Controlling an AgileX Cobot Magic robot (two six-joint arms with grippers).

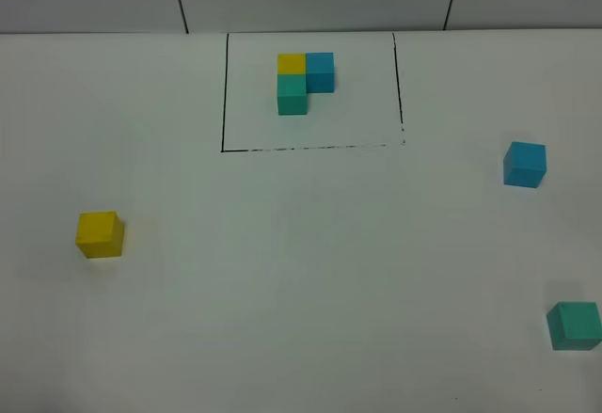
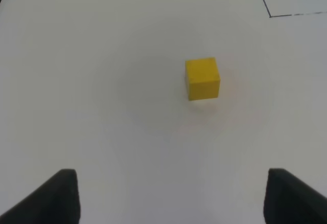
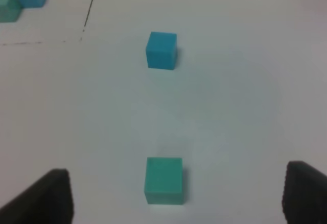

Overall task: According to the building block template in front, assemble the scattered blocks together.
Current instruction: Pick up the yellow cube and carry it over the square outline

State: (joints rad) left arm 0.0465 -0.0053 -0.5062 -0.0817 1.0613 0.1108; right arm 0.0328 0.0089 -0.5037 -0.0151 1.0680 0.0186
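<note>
1. Teal-green cube [image 1: 574, 325] sits closest to the high camera, at about 4 o'clock from the middle of the white counter [image 1: 310, 272], flat on one face
2. Sky-blue cube [image 1: 524, 164] lies at roughly 12 o'clock from the teal-green cube and well apart from it, at about 2 o'clock from the counter's middle
3. Yellow cube [image 1: 100, 234] rests at 9 o'clock from the middle, well apart from the other two loose cubes
4. Building block template [image 1: 303, 82] stands at 12 o'clock, near the far edge: a yellow cube with a blue one touching it at its 3 o'clock and a teal-green one touching it at its 6 o'clock. A thin black-line rectangle [image 1: 224, 93] frames the cluster, which sits in the frame's far half
5. Left hand [image 2: 171, 198] shows only in its wrist view. Its dark fingers [image 2: 56, 198] stand wide apart, clamped on nothing, and the yellow cube lies ahead, clear of both
6. Right hand [image 3: 176, 213] also has its fingers [image 3: 48, 198] wide apart with no grip. The teal-green cube shows in the gap, touching neither, and the sky-blue cube lies farther ahead
</note>
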